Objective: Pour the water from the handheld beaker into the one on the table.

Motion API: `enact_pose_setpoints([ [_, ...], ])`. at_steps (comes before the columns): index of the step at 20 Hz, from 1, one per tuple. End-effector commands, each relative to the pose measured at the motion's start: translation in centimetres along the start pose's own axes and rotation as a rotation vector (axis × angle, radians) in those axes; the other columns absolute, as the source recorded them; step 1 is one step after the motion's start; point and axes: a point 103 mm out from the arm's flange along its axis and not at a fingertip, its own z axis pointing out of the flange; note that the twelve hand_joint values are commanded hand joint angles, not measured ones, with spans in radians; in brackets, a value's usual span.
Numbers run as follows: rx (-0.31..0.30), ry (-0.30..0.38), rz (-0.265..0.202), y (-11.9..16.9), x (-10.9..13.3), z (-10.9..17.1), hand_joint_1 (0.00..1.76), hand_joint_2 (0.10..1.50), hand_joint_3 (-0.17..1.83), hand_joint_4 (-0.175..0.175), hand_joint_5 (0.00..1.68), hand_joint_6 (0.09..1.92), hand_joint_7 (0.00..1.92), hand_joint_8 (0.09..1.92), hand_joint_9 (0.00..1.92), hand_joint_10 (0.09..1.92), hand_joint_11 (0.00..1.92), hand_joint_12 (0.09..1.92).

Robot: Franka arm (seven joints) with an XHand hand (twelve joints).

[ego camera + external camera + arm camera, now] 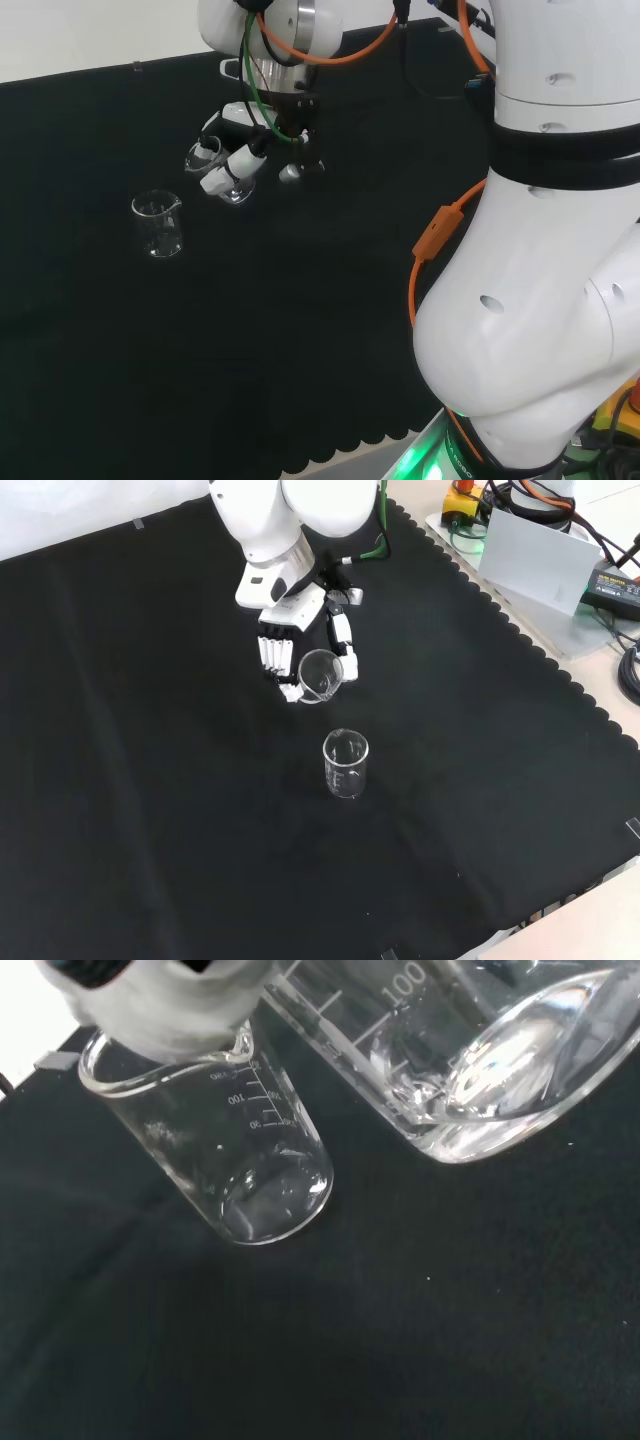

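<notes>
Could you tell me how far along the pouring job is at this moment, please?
Done: the hand has its fingers curled round the handheld beaker, lifted clear of the cloth. In hand: that beaker is tilted, close to the table beaker; the wrist view shows water still in it. Left: the pour itself; the table beaker looks empty.

In the front view, 1 beaker stands upright on the cloth, about at its middle. The hand holds the other beaker above the cloth, just behind the standing one, toward the far edge.
</notes>
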Motion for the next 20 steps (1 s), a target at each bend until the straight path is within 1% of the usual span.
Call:
enact_pose_setpoints([
  [1,0.022,-0.047,-0.013,0.4,1.0,-0.1,1.30,1.07,-0.17,-0.175,1.23,0.60,1.29,0.56,1.44,0.70,1.00,0.96],
  [5,0.044,-0.070,-0.012,0.9,1.5,-0.2,1.30,1.07,-0.17,-0.175,1.24,0.59,1.30,0.56,1.45,0.70,1.01,0.96],
  [10,0.064,-0.127,-0.021,1.5,2.1,-0.3,1.30,1.07,-0.17,-0.175,1.24,0.59,1.30,0.56,1.45,0.70,1.01,0.96],
  [15,0.097,-0.178,-0.011,2.2,2.4,-0.4,1.30,1.07,-0.17,-0.175,1.24,0.59,1.30,0.55,1.45,0.70,1.01,0.96],
  [20,0.113,-0.200,0.013,2.6,2.7,-0.2,1.30,1.07,-0.17,-0.175,1.25,0.56,1.31,0.53,1.45,0.71,1.04,0.93],
])
